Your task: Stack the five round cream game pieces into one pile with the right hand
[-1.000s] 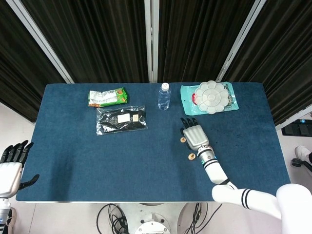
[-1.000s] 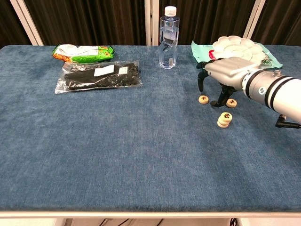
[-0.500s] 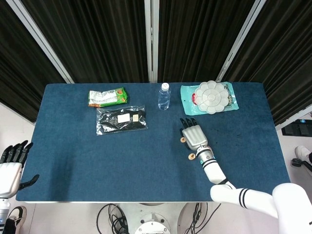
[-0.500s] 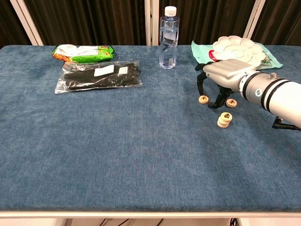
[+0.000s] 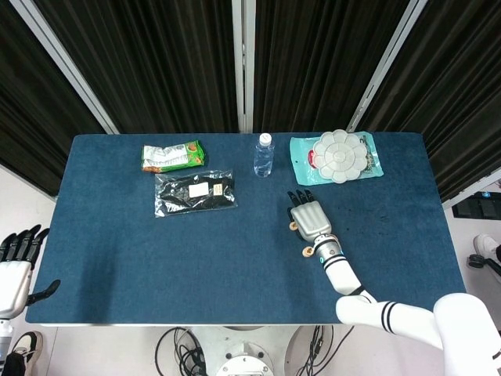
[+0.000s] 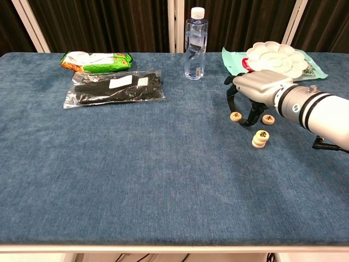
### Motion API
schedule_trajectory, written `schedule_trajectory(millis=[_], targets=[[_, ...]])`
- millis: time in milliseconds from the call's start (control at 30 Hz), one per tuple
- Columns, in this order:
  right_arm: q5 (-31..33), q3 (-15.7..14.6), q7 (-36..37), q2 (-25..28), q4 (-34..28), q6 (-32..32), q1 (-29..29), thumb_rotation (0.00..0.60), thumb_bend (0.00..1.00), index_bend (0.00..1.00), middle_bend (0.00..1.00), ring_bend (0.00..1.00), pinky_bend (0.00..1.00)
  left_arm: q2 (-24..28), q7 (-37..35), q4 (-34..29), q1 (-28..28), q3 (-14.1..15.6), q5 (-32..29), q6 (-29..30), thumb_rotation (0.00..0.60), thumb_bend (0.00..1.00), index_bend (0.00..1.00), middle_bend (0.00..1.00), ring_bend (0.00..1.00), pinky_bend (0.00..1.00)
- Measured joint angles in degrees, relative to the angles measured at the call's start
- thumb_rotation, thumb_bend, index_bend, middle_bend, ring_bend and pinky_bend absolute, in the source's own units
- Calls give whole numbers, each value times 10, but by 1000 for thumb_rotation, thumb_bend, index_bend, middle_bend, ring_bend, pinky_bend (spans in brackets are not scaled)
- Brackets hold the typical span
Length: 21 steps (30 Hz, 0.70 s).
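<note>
Two single round cream pieces lie on the blue table [image 6: 136, 180]: one [image 6: 235, 116] beneath my right hand's fingers, the other [image 6: 268, 118] just right of its thumb. A short pile of cream pieces [image 6: 260, 138] stands nearer the front. My right hand [image 6: 256, 90] arches palm down over the singles, fingers apart and pointing down, pinching the left one between finger and thumb. From the head view the right hand [image 5: 311, 218] covers one single; the left single [image 5: 293, 226] and the pile [image 5: 308, 251] show beside it. My left hand [image 5: 16, 266] hangs open off the table's left front corner.
A water bottle [image 6: 195, 43] stands at the back centre. A white flower-shaped palette [image 6: 275, 57] rests on a teal packet behind the right hand. A green snack bag [image 6: 95, 61] and a clear bag of black items [image 6: 114, 87] lie at the back left.
My right hand has crept slightly left and down over the left single piece. The pieces and the pile have not moved.
</note>
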Motion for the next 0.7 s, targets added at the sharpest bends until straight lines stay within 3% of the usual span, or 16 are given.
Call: schedule_trajectory(millis=[167, 400, 700], targets=[[-10, 4, 10, 16, -24, 11, -3, 600, 246, 529, 74, 0, 0, 0, 1, 0, 0, 0, 1, 0, 600, 191, 41, 0, 0, 0], [-39, 4, 21, 84, -110, 34, -16, 600, 246, 537, 79, 0, 0, -1, 6, -1, -2, 1, 1, -4, 600, 191, 41, 0, 0, 0], [-51, -42, -15, 188, -229, 40, -36, 600, 246, 557, 79, 0, 0, -2, 12, -3, -2, 1, -1, -5, 600, 191, 41, 0, 0, 0]])
